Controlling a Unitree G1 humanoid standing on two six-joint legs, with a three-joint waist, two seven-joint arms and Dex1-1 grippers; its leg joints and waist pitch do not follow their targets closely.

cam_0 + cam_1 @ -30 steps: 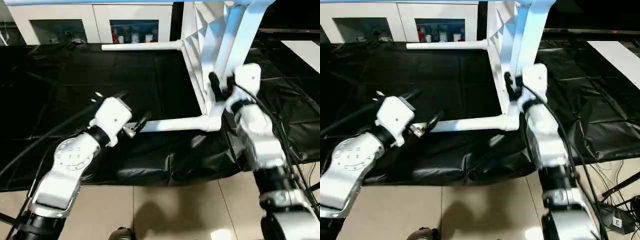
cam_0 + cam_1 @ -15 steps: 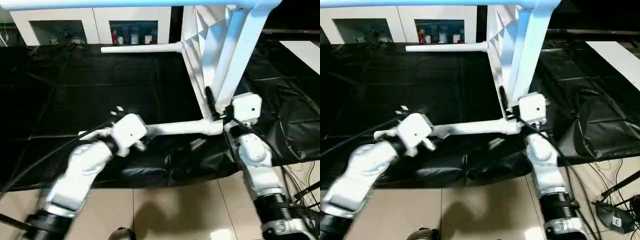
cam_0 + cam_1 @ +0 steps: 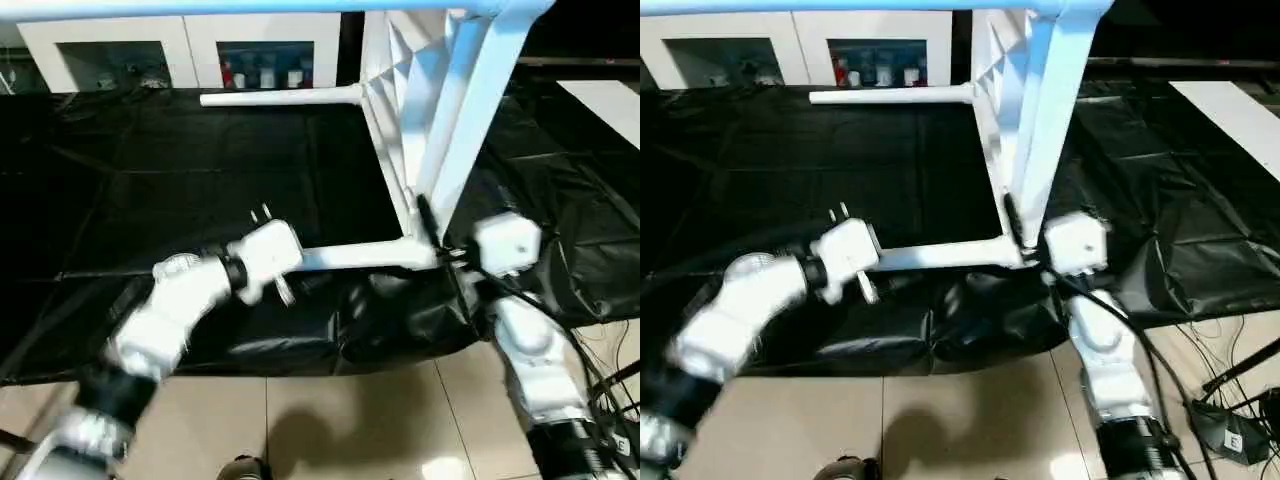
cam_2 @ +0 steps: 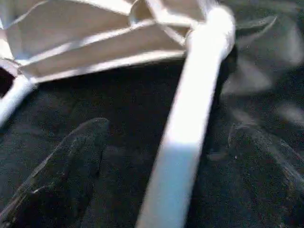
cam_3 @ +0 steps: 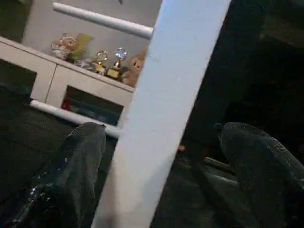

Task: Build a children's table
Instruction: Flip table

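Observation:
The children's table (image 3: pixel 400 110) lies on its side on the black cloth, ribbed underside facing left. One leg (image 3: pixel 280 97) points left at the back and another leg (image 3: pixel 360 257) lies along the cloth in front. My left gripper (image 4: pixel 166 128) is open, its fingers (image 4: pixel 61 161) on either side of the front leg, with gaps on both sides. My right gripper (image 3: pixel 432 225) sits at the table's near lower corner. It is open, with fingers (image 5: pixel 71 166) spread wide around a white bar (image 5: pixel 161 109) of the table.
A white cabinet with glass doors (image 3: pixel 130 45) stands behind the big cloth-draped table (image 3: pixel 150 170). The cloth bunches at the near edge (image 3: pixel 380 320) above a tiled floor (image 3: pixel 330 420). Cables (image 3: pixel 1230 400) lie on the floor at the right.
My left arm has swung so its gripper now straddles the front leg further along. My right wrist has moved level to the table's near lower corner.

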